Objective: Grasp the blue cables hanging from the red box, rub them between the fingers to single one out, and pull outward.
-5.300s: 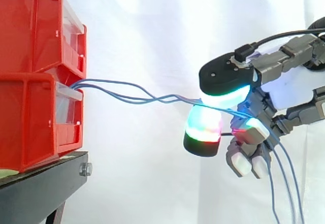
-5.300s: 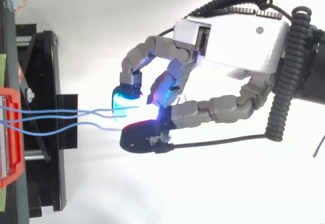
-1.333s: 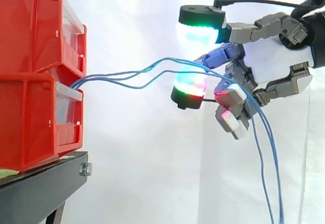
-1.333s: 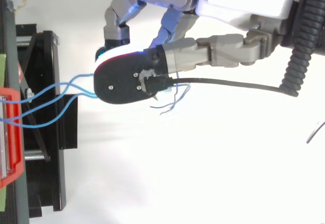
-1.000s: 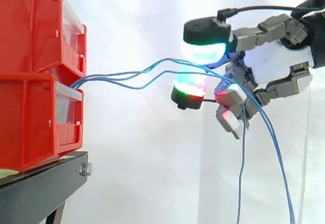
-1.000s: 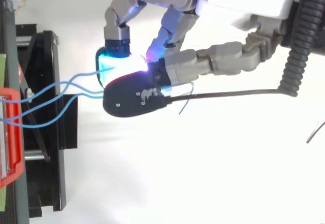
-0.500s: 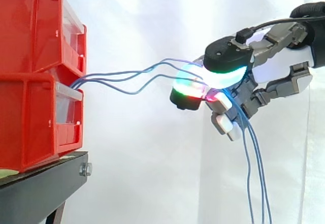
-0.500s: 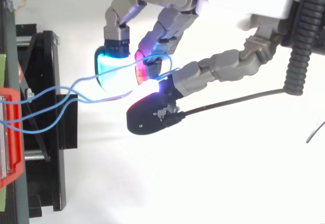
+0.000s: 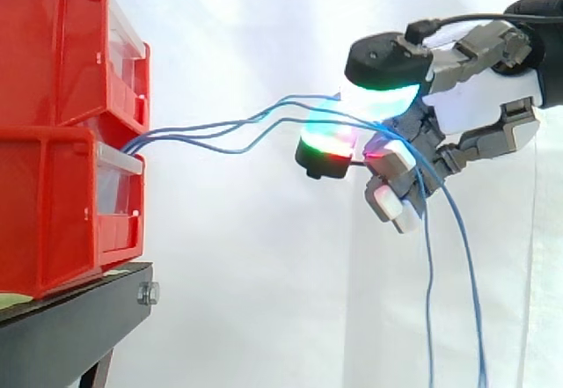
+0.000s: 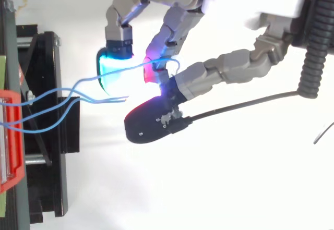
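Observation:
Three thin blue cables [image 9: 237, 128] leave the lower drawer of the stacked red boxes [image 9: 53, 203] and run right, crossing one another, to my hand [image 9: 479, 106]. They pass between the thumb pad [image 9: 383, 84] above, glowing green and white, and a finger pad [image 9: 325, 146] below, glowing green and red. Past the curled fingers the cables hang loose toward the bottom edge [image 9: 431, 300]. From above, the cables [image 10: 57, 97] reach from the red box [image 10: 10, 136] to the cyan fingertip [image 10: 112, 71], with the dark thumb [image 10: 151, 123] beside them.
The red boxes stand on a black stand [image 9: 70, 326] at the left, also seen from above [image 10: 47, 136]. A white curtain hangs behind. Open air lies between the boxes and my hand, and below it.
The thumb pad has lifted slightly and shifted left over the cables since half a second ago. The hanging cable ends have swung apart. Over five seconds the hand has risen.

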